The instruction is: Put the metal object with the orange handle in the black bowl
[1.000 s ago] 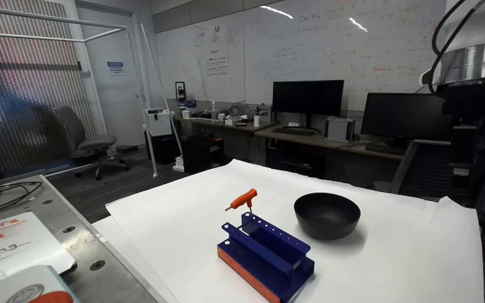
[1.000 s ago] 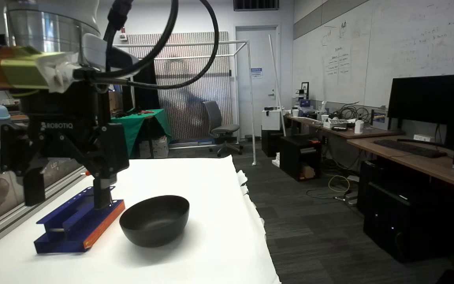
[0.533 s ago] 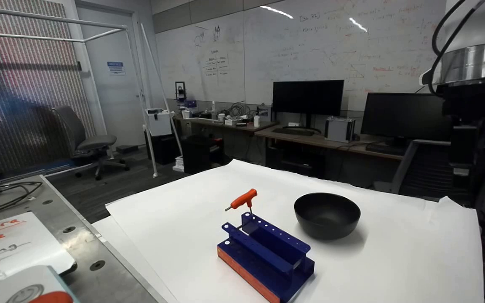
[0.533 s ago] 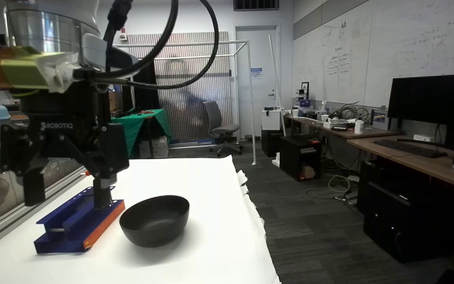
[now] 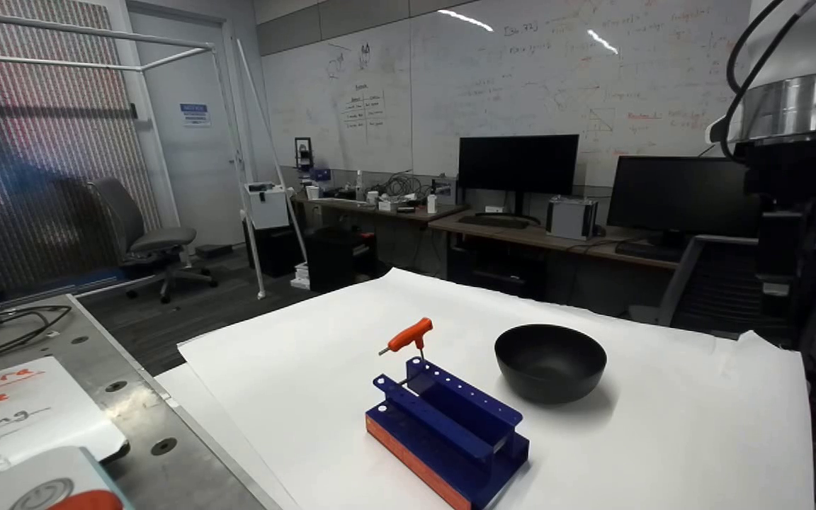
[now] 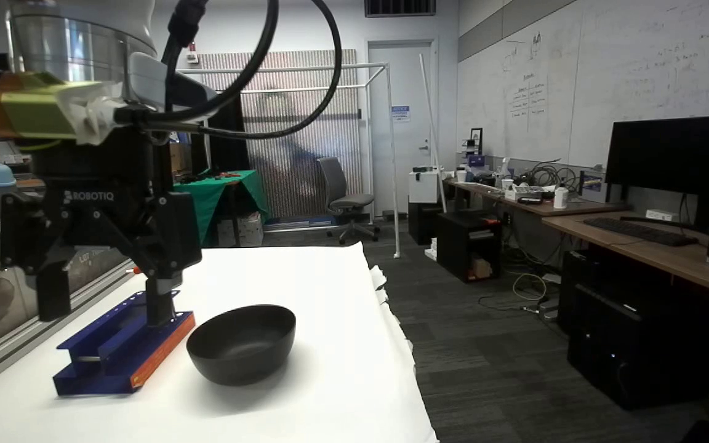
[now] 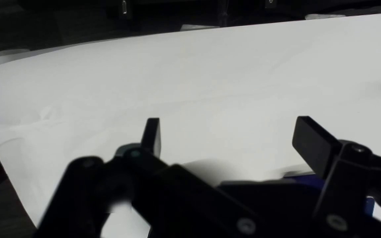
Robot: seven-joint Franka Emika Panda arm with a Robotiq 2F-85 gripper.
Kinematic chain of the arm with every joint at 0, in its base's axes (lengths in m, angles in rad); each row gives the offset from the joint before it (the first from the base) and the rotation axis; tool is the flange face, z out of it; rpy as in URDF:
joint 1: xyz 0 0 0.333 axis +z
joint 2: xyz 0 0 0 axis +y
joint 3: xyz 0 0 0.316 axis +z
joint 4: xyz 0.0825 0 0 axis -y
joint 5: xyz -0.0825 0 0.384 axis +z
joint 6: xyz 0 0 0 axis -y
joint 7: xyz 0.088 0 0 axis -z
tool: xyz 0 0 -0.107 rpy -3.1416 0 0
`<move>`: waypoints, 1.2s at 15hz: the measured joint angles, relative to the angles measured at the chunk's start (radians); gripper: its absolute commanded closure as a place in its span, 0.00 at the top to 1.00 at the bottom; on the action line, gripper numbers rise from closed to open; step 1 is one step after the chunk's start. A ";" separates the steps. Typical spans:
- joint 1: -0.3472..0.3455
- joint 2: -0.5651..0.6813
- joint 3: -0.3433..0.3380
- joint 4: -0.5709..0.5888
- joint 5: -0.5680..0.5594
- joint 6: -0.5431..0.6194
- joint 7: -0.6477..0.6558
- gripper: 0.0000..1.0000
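Note:
The orange-handled metal tool (image 5: pixel 410 334) stands in the far end of the blue slotted rack, its thin shaft in a hole. In an exterior view only an orange speck of its handle (image 6: pixel 136 270) shows behind a finger. The black bowl (image 5: pixel 550 368) sits upright beside the rack; it shows in both exterior views (image 6: pixel 240 347). My gripper (image 6: pixel 106 306) is wide open with nothing between its fingers, raised above the table and apart from tool and bowl. It also shows open in the wrist view (image 7: pixel 230 135), where tool and bowl do not show.
The blue rack (image 5: pixel 443 425) with an orange-red side stands on the white-covered table (image 5: pixel 295 382); a strip of rack (image 7: pixel 306 180) shows by a finger in the wrist view. A metal bench (image 5: pixel 139 404) runs along one side. Desks with monitors (image 5: pixel 518 163) stand behind.

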 measured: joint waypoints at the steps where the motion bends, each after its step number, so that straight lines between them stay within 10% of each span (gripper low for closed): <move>1: 0.000 0.000 0.000 0.000 0.000 0.000 0.000 1.00; 18: 0.012 0.030 0.023 0.013 0.009 0.034 0.007 1.00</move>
